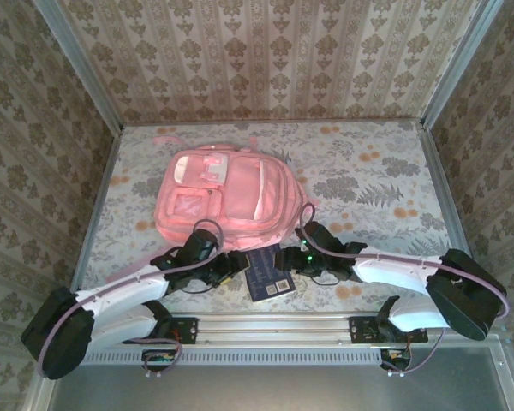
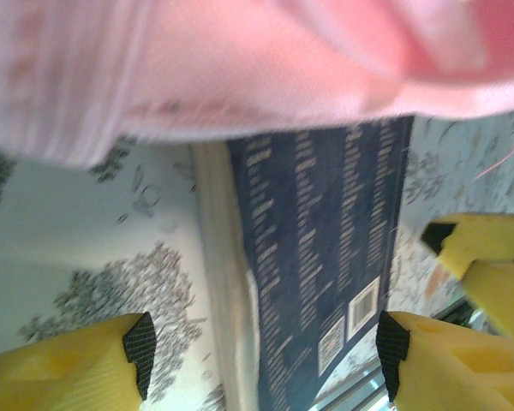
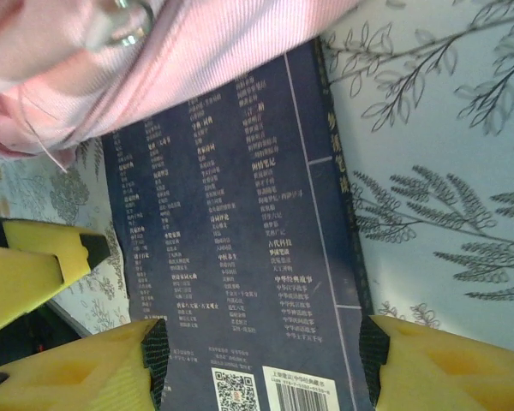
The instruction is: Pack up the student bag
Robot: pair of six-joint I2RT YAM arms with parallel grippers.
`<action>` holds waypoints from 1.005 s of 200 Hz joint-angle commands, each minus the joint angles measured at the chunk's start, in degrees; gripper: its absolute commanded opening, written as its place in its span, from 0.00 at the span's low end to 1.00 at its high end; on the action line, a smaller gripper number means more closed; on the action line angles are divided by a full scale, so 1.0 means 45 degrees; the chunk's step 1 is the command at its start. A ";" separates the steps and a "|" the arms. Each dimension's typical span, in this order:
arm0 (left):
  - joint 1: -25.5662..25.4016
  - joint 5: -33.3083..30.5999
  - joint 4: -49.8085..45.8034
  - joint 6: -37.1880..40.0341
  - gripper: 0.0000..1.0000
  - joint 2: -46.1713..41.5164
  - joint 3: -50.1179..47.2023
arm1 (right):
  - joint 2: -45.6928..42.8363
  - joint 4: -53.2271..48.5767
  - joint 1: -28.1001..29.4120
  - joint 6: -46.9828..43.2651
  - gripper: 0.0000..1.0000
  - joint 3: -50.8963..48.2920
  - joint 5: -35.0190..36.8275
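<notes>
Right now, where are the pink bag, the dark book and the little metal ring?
Bag point(image 1: 230, 195): top view, on its middle front panel.
Book point(image 3: 231, 257): right wrist view, on the printed back cover.
Ring point(image 3: 118, 32): right wrist view, on the shiny loop at the bag's edge.

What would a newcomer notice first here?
The big pink backpack lies flat mid-table with its pockets up. A dark blue book sits at the near edge, its far end under the bag's fabric. The left pincer and right pincer flank the book, both with jaws apart.
</notes>
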 commanded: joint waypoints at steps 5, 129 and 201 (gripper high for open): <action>-0.0102 -0.0375 0.1792 -0.0656 0.69 0.0706 -0.0024 | 0.0450 0.0374 0.0212 0.0414 0.62 -0.0056 0.0516; -0.0884 -0.0020 0.3670 -0.1032 0.39 0.2572 0.0786 | 0.1911 0.1553 0.0307 0.0724 0.60 -0.0391 0.0402; -0.1115 0.0050 0.4165 -0.1148 0.13 0.2842 0.0661 | 0.1931 0.1637 0.0317 0.0868 0.58 -0.0528 0.0523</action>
